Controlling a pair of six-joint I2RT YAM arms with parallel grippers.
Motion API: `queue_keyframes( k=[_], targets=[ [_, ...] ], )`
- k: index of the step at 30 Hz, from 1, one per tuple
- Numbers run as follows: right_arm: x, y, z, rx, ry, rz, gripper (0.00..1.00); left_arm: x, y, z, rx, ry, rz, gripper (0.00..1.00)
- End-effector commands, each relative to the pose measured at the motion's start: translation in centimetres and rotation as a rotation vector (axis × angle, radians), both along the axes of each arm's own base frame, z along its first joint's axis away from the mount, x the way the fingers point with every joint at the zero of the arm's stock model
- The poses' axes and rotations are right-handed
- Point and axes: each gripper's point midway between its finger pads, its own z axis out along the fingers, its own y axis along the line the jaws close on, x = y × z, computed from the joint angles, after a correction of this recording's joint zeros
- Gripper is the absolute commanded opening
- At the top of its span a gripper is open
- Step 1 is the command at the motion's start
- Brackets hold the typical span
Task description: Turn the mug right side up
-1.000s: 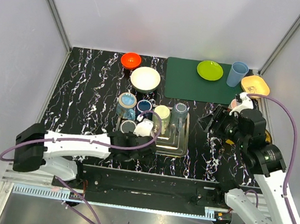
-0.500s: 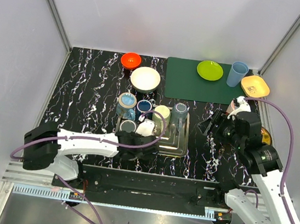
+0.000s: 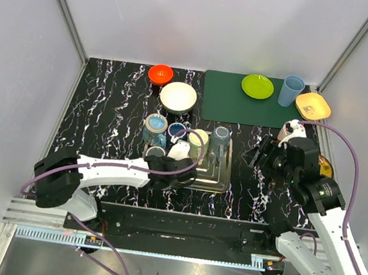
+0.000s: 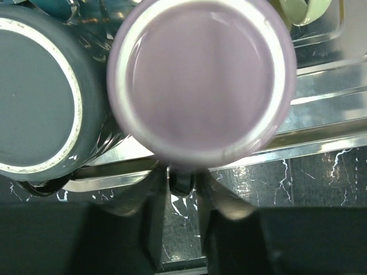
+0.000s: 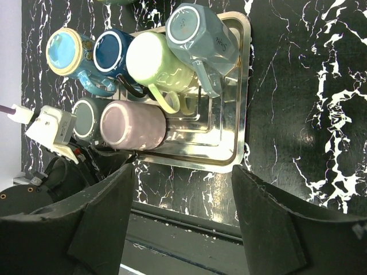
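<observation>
The left hand (image 4: 182, 193) is sitting right at the near side of the lavender mug (image 4: 200, 74), which is standing bottom-up in the metal tray (image 4: 321, 109), touching a dark grey mug (image 4: 34, 97). Its blurred fingers (image 4: 225, 200) are standing only narrowly apart; whether they are gripping anything cannot be told. The right hand (image 5: 182, 172) is hovering wide open above the marbled surface (image 5: 298, 86), holding nothing.

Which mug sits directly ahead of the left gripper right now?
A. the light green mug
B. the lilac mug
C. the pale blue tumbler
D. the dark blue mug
B: the left wrist view shows the lilac mug, base up, just beyond the left gripper, with a gray mug beside it.
</observation>
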Motion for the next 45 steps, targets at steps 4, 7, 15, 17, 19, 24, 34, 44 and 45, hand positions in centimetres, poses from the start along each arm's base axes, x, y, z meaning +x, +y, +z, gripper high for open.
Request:
queue_keyframes(
  k=[4,7,15,17,19,24,34,44,45],
  targets=[
    [0.0,-0.6,0.2,-0.013,-0.010,-0.030,0.73,1.4,-1.6,2.3,-0.061,-0.060,-0.009,0.46],
    [0.2,-1.0,-0.2,-0.036,0.007,-0.049,0.73,1.0,-1.6,3.1,-0.079,-0.069,-0.019,0.54],
    [1.9,-6.4,-5.3,-0.248,0.129,-0.355,0.77,-1.1,-3.2,9.5,-0.221,-0.149,-0.098,0.63],
    [2.3,-7.1,-6.8,-0.272,0.160,-0.422,0.80,-1.5,-3.5,11.5,-0.265,-0.174,-0.115,0.65],
    [2.3,-7.4,-8.7,-0.284,0.203,-0.456,0.82,-2.4,-3.9,14.1,-0.337,-0.206,-0.143,0.67],
    [2.6,-8.1,-12.5,-0.334,0.309,-0.518,0.76,-3.2,-3.6,17.8,-0.449,-0.283,-0.164,0.68],
    [3.6,-11.8,-12.8,-0.416,0.311,-0.715,0.72,-3.4,-2.1,17.1,-0.489,-0.309,-0.163,0.68],
    [6.4,-14.9,-13.2,-0.510,0.329,-0.709,0.71,-3.3,-2.1,17.1,-0.498,-0.327,-0.180,0.69],
    [6.6,-15.0,-13.3,-0.518,0.330,-0.701,0.71,-3.3,-2.2,17.0,-0.496,-0.326,-0.182,0.69]
  ],
)
